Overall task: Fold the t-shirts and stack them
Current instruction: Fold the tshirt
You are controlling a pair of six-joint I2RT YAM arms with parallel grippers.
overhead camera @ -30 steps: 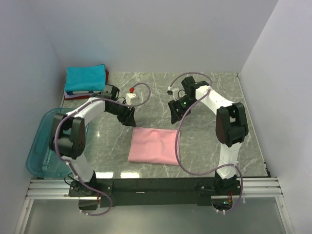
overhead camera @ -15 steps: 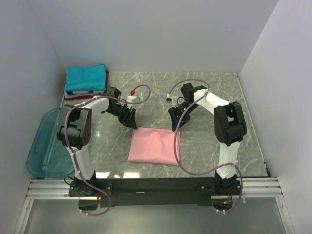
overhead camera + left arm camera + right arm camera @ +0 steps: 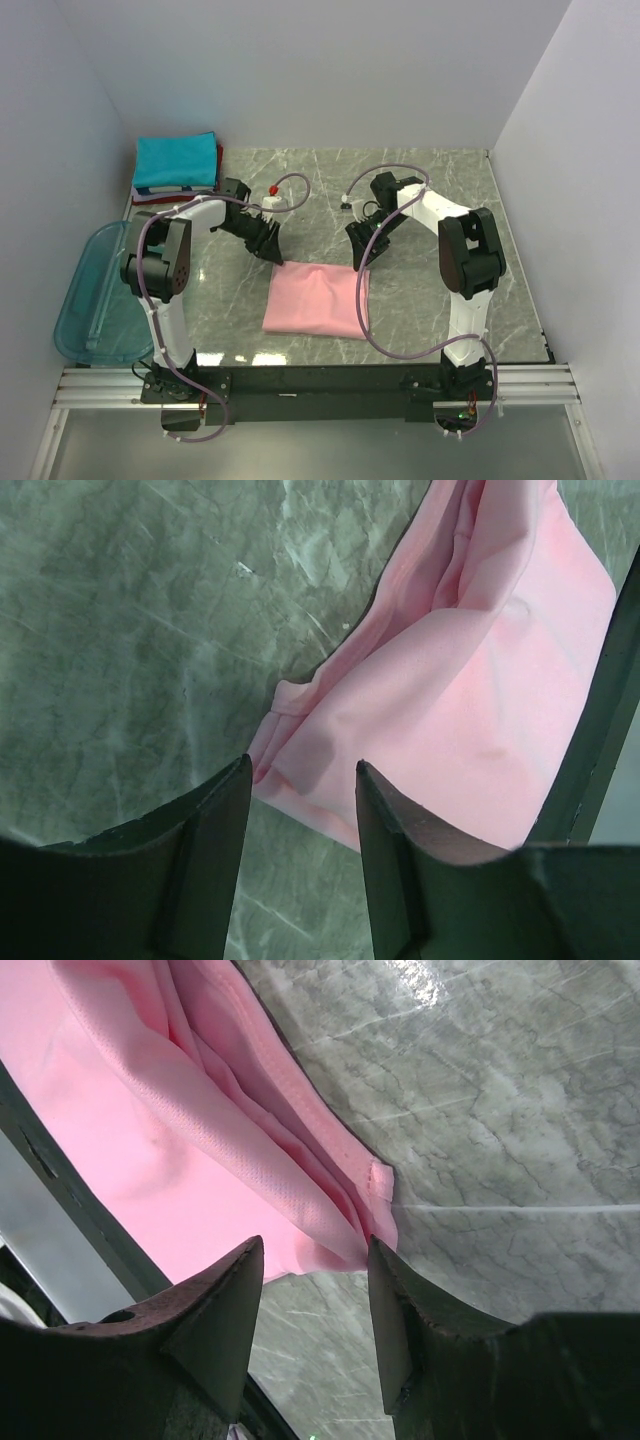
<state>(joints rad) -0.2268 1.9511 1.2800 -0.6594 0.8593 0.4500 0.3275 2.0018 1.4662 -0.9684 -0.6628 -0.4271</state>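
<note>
Lining up a two-handed grab on the pink shirt [image 3: 315, 300], as far as I can judge. It's folded into a rough rectangle in the middle of the table [image 3: 440, 190], with a few loose layers showing along the far edge.

The left end effector [image 3: 270, 252] is down at the far left corner and the right end effector [image 3: 360, 255] is at the far right corner. Both are released. In each wrist view the jaws stand apart with bare table showing between them. The shirt corner sits just at the tips and isn't pinched. On the right, the corner lies closer to one jaw than the other, so it's a bit off-centre.

So folding looks about done and I'd call this the start of the stacking step. The teal shirt [image 3: 177, 160] tops the stack [image 3: 172, 188] in the far left corner, well apart from the pink one.

Next I'd push both sets of jaws a touch further onto the corners and low enough to catch every layer. Then I'd close and lift evenly so the fold doesn't fall open. The bin [image 3: 95, 300] at the left edge isn't involved.
</note>
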